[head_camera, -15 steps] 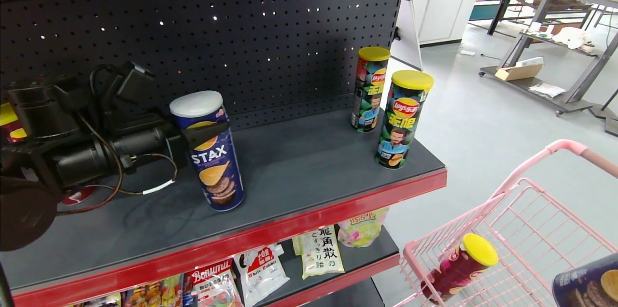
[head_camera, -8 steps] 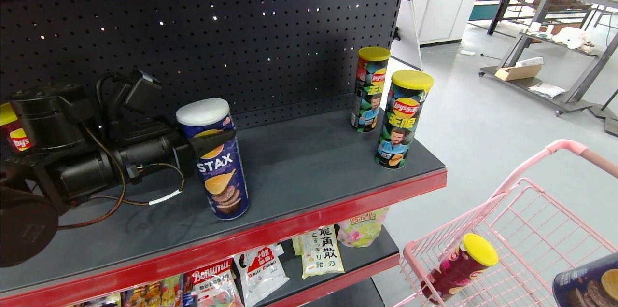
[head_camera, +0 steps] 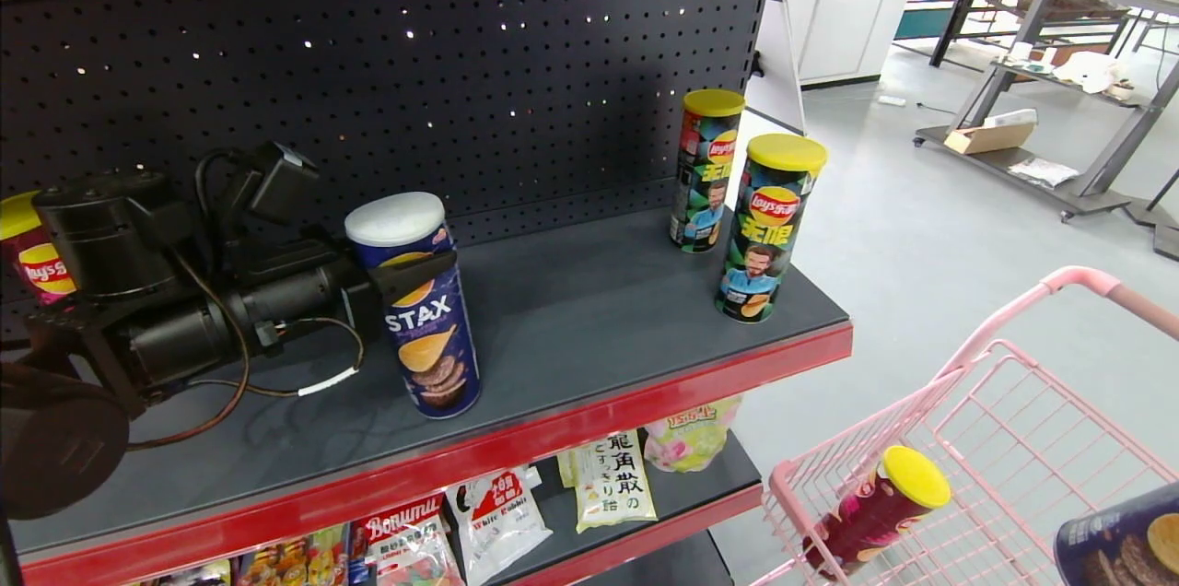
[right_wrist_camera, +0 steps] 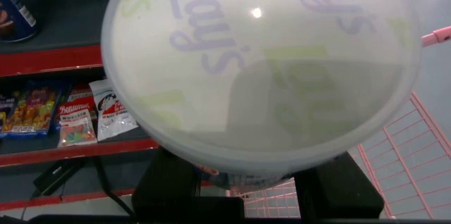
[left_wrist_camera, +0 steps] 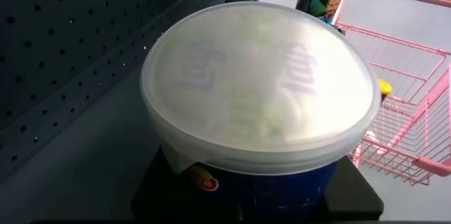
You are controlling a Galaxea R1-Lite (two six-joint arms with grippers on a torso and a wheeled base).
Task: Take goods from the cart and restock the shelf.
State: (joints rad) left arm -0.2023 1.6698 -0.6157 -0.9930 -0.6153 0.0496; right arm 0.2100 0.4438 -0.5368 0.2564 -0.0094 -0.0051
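Our left end effector (head_camera: pixel 410 268) is clamped around the upper body of the blue can (head_camera: pixel 426 337). The can stands near the front edge of the shelf (head_camera: pixel 589 328), well apart from the two yellow-lidded cans (head_camera: pixel 769 227), and we judge the side grip steadies it for setting down. Its long axis is upright, white lid on top and label facing outward. Our right end effector (right_wrist_camera: pixel 261 187) grips a second can (head_camera: pixel 1119 535) over the cart (head_camera: pixel 1004 439), probably the next item to shelve.

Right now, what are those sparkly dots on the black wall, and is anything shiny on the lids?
Head view: the dots are light shining through holes in the pegboard. Left wrist view: the blue can has an unevenly lit lid, with a broad bright glare on its right side. Right wrist view: one small bright glare spot sits on the lid of the other can.
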